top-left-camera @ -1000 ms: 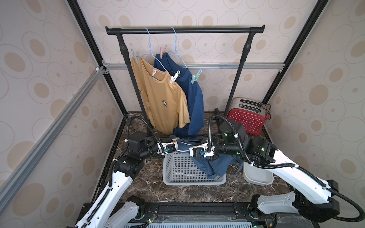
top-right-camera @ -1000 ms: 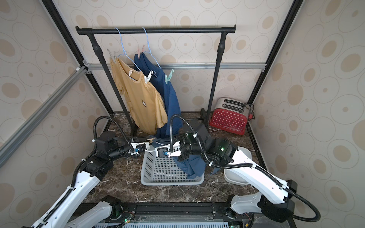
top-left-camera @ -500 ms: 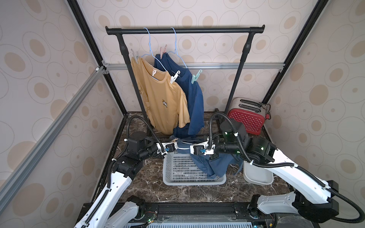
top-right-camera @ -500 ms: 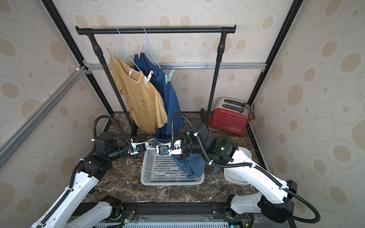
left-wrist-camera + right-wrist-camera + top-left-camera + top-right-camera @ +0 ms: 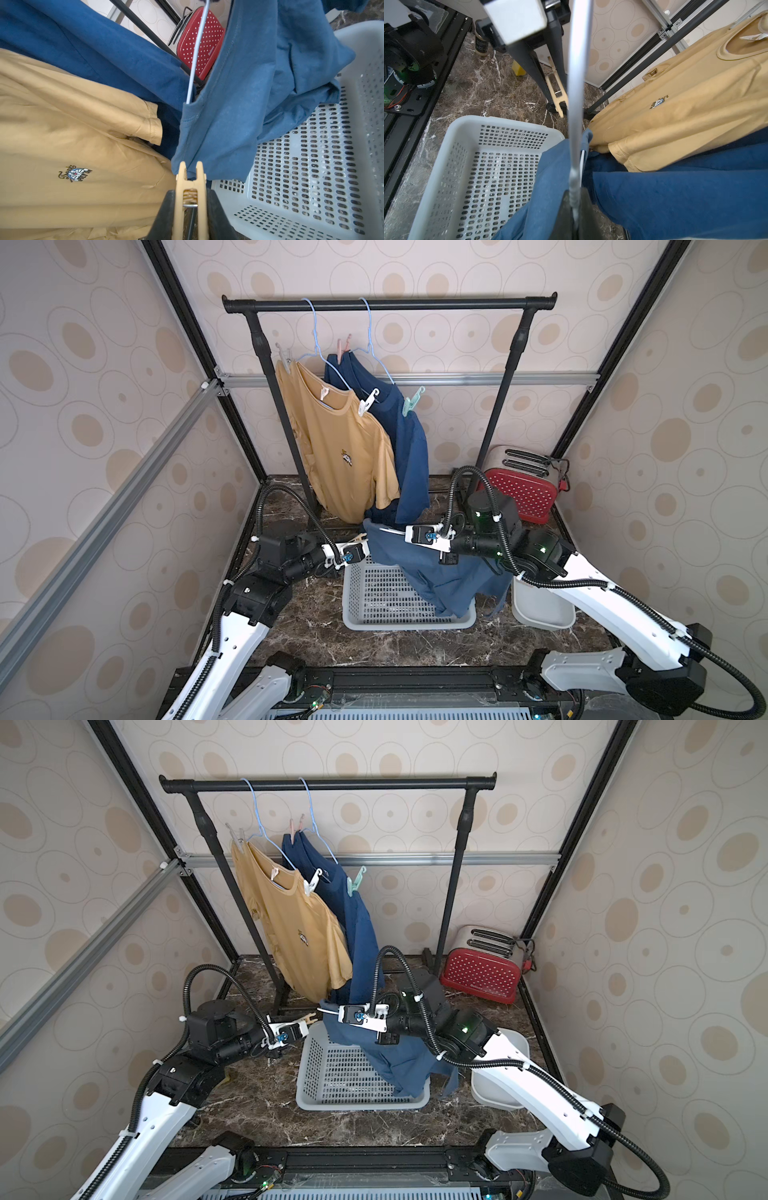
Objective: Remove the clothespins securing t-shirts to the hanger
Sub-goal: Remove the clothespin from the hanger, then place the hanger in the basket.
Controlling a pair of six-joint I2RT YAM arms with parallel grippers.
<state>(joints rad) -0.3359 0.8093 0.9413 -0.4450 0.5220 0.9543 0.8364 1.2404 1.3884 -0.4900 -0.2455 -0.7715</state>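
My right gripper (image 5: 574,207) (image 5: 401,532) is shut on a white wire hanger (image 5: 578,83) that carries a medium-blue t-shirt (image 5: 436,572) (image 5: 239,104) over the basket. My left gripper (image 5: 190,207) (image 5: 358,543) is shut on a beige clothespin (image 5: 190,187) (image 5: 309,1017). The pin's spread tips are clear of that shirt's corner, with a gap between. A yellow t-shirt (image 5: 345,448) and a dark blue t-shirt (image 5: 411,448) hang on the rack, held by grey (image 5: 284,358), pink (image 5: 343,349), white (image 5: 368,402) and teal (image 5: 412,400) clothespins.
A perforated white basket (image 5: 374,605) stands on the marble floor between my arms. A white bin (image 5: 540,610) sits to its right and a red dotted toaster (image 5: 519,489) at the back right. The black rack's legs (image 5: 291,439) rise behind the left gripper.
My right gripper has lifted the hanger and the medium-blue t-shirt slightly. The left gripper has stayed almost in place on the beige clothespin.
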